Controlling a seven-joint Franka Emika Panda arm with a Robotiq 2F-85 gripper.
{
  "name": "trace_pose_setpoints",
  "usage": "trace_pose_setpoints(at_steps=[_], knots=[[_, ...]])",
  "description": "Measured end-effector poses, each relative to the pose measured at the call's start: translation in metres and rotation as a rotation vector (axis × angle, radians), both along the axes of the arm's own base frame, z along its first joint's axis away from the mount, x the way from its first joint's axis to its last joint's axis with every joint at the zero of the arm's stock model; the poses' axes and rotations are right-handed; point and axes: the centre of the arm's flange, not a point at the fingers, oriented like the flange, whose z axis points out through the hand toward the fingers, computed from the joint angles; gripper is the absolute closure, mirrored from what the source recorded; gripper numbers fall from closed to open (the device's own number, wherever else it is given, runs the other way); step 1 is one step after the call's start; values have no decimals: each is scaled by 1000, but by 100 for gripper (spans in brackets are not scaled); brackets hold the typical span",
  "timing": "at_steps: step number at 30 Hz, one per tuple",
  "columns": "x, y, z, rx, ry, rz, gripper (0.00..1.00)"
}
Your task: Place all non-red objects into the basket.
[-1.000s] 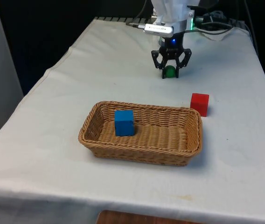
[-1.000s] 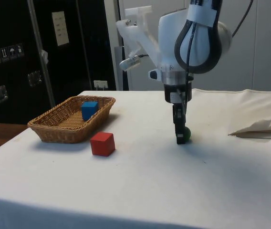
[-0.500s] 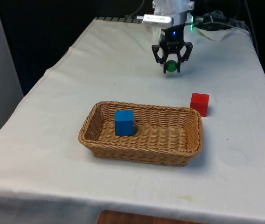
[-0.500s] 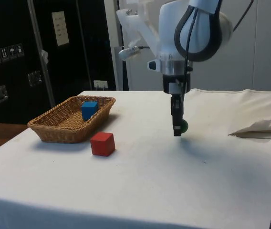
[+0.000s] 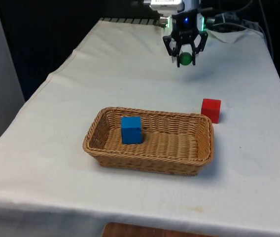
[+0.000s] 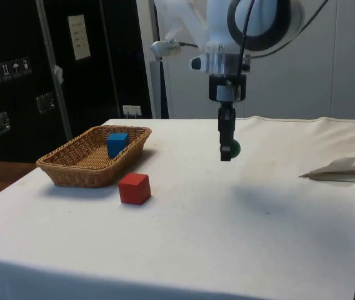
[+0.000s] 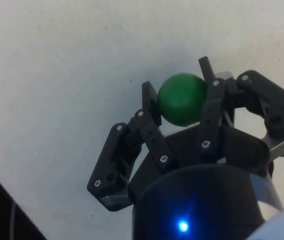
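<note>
The hand [image 5: 185,58] clenched the green ball [image 5: 185,59] well beyond the basket [image 5: 149,165], apparently for carrying there.

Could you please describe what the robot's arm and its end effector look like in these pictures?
The arm is glossy white with rounded housings and a dark ring at one joint; thin black cables trail beside it. The end effector is black, with two fingers built from slim linked bars joined by small silver screws.

A white cloth [image 5: 130,74] covers the long table [image 6: 240,250]; dark cabinets [image 6: 34,75] stand beyond it in the side view, one bearing a pale label [image 6: 78,37], beside a light wall [image 6: 346,62]
</note>
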Motion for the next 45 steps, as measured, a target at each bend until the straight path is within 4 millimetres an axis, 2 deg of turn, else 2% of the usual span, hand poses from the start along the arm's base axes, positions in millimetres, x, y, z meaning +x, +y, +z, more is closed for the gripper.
trace_pose_setpoints(at_steps=[9,11,15,19,28,31,35,45], knots=[[4,2,27,34,-22,10,100],[4,2,27,34,-22,10,100],[9,4,44,51,-33,20,100],[21,7,64,68,-38,29,100],[42,12,85,76,-46,44,100],[49,14,88,76,-45,46,100],[69,18,92,70,-41,49,100],[102,30,89,52,-45,59,100]])
